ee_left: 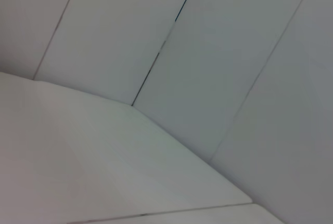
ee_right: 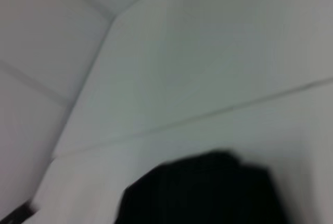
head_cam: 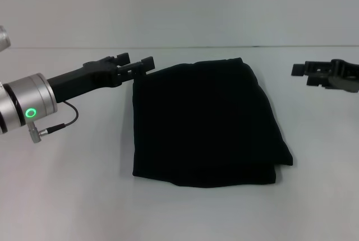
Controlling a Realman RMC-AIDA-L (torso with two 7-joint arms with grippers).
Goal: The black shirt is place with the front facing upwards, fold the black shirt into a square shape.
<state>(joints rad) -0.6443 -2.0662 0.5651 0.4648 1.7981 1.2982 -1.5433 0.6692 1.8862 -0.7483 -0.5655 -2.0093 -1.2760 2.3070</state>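
The black shirt (head_cam: 205, 123) lies folded into a rough square in the middle of the white table (head_cam: 67, 196), with no lettering showing. My left gripper (head_cam: 136, 63) is at the shirt's far left corner, just above the fabric, with its fingers apart and nothing held. My right gripper (head_cam: 302, 74) hovers off to the right of the shirt's far right corner, apart from it, open and empty. The right wrist view shows part of the shirt (ee_right: 208, 193). The left wrist view shows only table and wall.
The white table runs back to a pale wall (head_cam: 179, 5). A cable (head_cam: 56, 126) hangs below my left wrist. Bare table surrounds the shirt on all sides.
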